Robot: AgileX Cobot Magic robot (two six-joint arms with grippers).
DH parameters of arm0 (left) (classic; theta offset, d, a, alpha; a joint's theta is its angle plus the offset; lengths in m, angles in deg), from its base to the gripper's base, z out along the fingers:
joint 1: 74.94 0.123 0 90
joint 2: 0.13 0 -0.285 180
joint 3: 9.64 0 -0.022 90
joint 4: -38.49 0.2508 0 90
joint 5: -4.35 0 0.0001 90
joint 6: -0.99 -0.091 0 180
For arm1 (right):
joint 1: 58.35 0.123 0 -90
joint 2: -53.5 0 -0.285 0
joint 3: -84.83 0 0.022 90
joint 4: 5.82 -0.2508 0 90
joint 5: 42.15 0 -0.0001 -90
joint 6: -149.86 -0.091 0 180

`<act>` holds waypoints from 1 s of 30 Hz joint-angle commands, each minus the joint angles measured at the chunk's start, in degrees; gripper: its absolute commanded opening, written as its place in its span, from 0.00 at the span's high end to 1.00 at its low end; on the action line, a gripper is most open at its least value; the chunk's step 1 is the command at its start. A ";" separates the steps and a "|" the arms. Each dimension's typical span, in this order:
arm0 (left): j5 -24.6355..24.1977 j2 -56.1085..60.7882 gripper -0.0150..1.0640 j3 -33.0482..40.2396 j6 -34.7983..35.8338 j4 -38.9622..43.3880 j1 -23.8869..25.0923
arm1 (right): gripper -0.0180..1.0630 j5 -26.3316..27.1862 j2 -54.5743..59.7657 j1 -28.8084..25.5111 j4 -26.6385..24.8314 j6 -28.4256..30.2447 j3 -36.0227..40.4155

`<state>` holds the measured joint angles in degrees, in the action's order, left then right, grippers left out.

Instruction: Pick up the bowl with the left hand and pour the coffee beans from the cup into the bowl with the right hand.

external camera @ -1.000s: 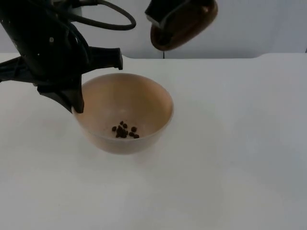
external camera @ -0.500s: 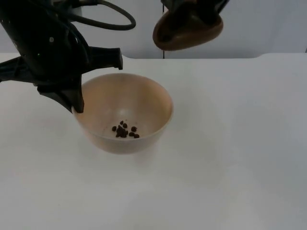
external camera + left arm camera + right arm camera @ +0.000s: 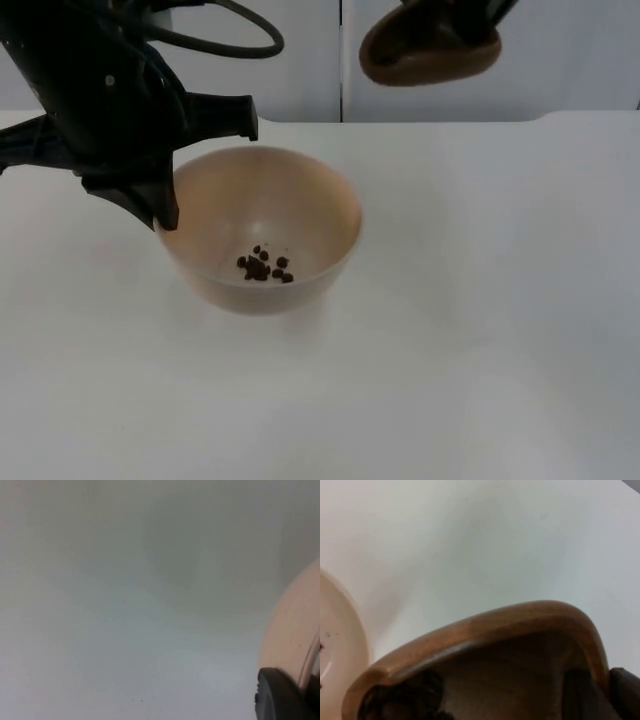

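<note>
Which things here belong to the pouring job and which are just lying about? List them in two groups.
Job:
- bowl, rim clamped by the left hand
- coffee beans in the bowl's bottom
- brown cup, held high near the wall by the right hand

Lying about:
- nothing apart from the white table itself

Even, soft light from above falls on the white bench, bright and without glare. The pale beige round bowl casts only a faint, diffuse shadow beneath it. Both wrist views are soft, and the brown wooden cup is out of focus.
</note>
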<state>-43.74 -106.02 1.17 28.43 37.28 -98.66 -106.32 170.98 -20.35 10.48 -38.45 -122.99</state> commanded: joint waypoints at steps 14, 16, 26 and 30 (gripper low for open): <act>0.53 0.27 0.99 -0.11 0.31 0.65 -0.34 | 0.98 6.56 -1.29 -2.78 -3.10 1.47 10.83; 0.65 0.27 0.99 -0.11 0.31 0.63 -0.34 | 0.98 9.79 -2.00 -3.66 -4.03 1.47 14.51; 4.52 0.27 0.99 -0.11 0.31 3.79 -0.34 | 0.98 18.59 -2.71 -9.45 -4.62 1.24 27.90; 6.41 -0.23 0.99 -0.11 0.31 4.91 -0.34 | 0.98 24.42 -2.71 -11.83 -4.52 -0.98 33.81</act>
<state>-38.62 -106.24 1.17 28.43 41.52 -98.66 -84.59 168.96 -31.53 6.18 -38.55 -90.68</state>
